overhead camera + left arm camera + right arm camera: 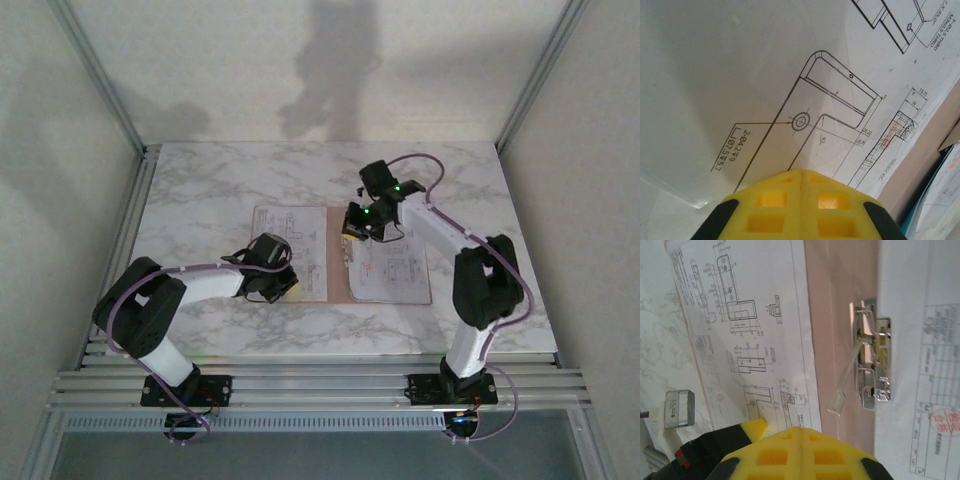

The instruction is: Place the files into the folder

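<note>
Left arm: the left end effector (280, 283) is being held nearly shut, its tips low over the bench; whether the left sheet is being touched cannot be told.
Right arm: the right end effector (800, 427) is being held closed and empty above the tan spine, near the metal clip (872, 360).
Task's things: the files are being carried on both halves of the open folder (338, 280), one white sheet on each side, mid-bench (200, 190).
Step in hand: the sheets are judged as being squared and secured before the cover is shut.
Doing it well: the paper should be pressed flat and eased toward the spine slowly, so that no edge is being buckled against the clip.
Hard to make out: a bluish edge (946, 195) is being cropped in the left wrist view, possibly the cyan sheet; a small grey block (679, 407) beside the left sheet is not being resolved.
</note>
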`<act>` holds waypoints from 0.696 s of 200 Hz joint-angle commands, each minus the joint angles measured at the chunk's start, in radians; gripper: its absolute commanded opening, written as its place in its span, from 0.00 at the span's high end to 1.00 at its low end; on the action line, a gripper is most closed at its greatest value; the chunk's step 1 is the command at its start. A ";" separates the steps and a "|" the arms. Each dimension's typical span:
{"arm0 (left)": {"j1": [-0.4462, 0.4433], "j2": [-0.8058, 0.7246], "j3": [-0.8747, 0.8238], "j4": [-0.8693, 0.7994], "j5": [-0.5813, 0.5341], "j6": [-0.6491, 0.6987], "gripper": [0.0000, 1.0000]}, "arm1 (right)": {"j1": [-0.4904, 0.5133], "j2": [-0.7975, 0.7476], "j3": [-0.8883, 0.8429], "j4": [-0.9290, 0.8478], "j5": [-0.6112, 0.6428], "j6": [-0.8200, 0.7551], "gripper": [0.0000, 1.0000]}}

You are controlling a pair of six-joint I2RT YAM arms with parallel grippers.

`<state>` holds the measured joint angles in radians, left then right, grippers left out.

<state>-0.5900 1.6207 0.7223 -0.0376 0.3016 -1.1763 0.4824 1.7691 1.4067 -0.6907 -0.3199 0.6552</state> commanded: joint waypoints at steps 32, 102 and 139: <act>-0.087 0.058 -0.008 0.056 -0.015 -0.156 1.00 | -0.097 -0.215 -0.230 0.064 0.074 0.091 0.83; -0.223 0.287 0.280 0.025 0.024 -0.128 1.00 | -0.285 -0.288 -0.384 0.164 -0.107 0.159 0.62; -0.256 0.396 0.444 -0.011 0.093 -0.049 0.98 | -0.333 -0.227 -0.393 0.273 -0.180 0.242 0.58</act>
<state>-0.8242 1.9396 1.0744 0.0238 0.3325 -1.2942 0.1761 1.5002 1.0206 -0.5194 -0.4198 0.8257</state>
